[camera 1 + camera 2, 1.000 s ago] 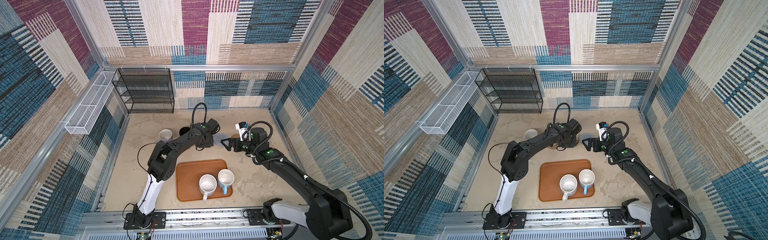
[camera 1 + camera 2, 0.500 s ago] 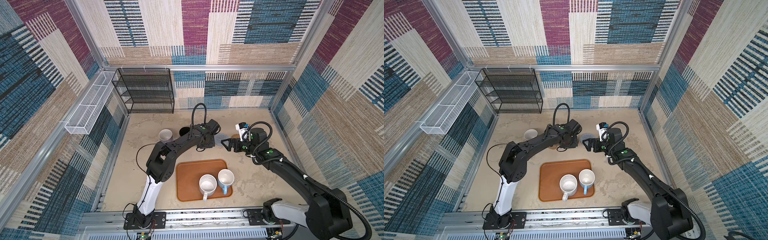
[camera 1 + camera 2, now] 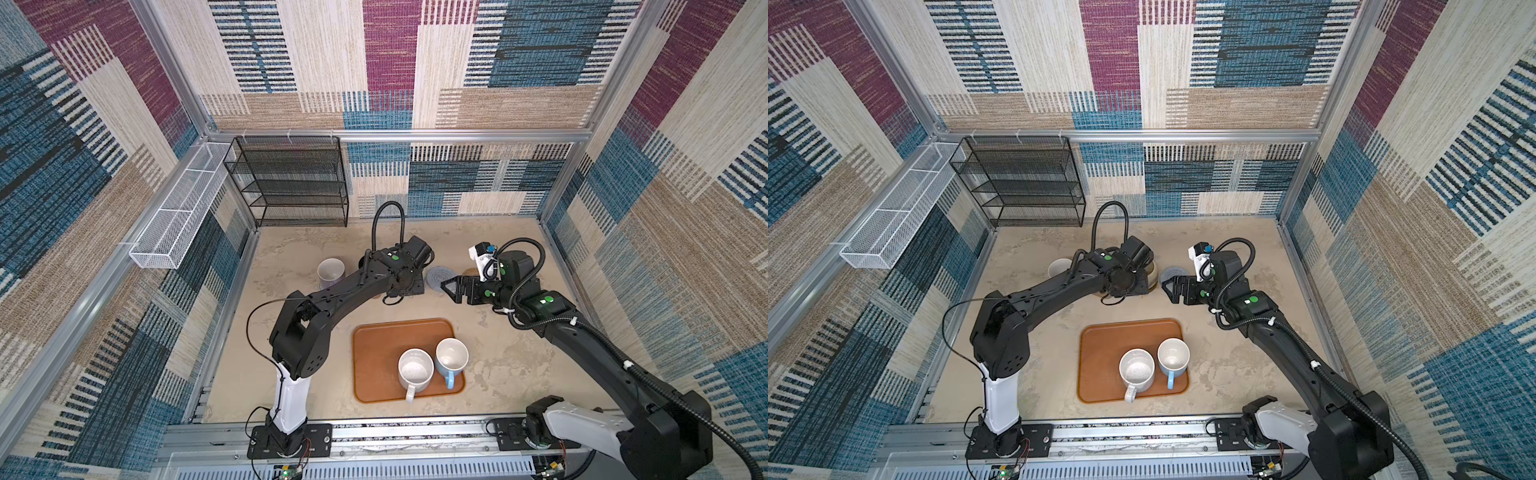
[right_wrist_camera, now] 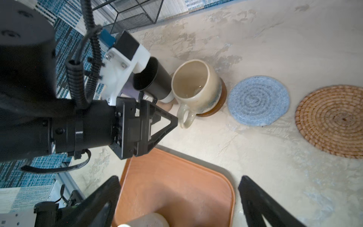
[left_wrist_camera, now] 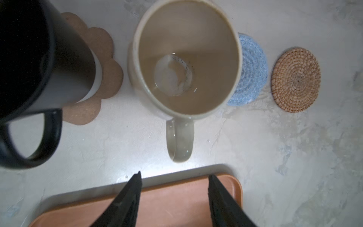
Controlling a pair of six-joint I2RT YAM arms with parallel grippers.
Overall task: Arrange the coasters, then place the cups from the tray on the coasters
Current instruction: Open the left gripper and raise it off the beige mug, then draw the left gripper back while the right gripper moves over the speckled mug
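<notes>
The rounded beige cup (image 5: 184,59) stands on the dark brown wooden coaster (image 4: 221,102), its handle (image 5: 179,143) towards my left gripper (image 5: 174,175). That gripper is open and empty, just clear of the handle, over the tray (image 3: 374,349) edge. The black cup (image 5: 39,59) stands on the cork flower coaster (image 5: 106,64). The light blue coaster (image 4: 259,100) and rattan coaster (image 4: 332,119) are bare. The lavender cup (image 3: 331,272) stands far left. The white speckled cup (image 3: 415,370) and light blue cup (image 3: 451,357) stand on the tray. My right gripper (image 3: 451,286) hovers open and empty.
A black wire shelf (image 3: 291,183) stands against the back wall. A white wire basket (image 3: 178,216) hangs on the left wall. The left arm (image 3: 332,299) reaches across the table behind the tray.
My left gripper has opened and let go of the beige cup's handle. The cup now stands alone on the wooden coaster. The right arm has hardly moved.
</notes>
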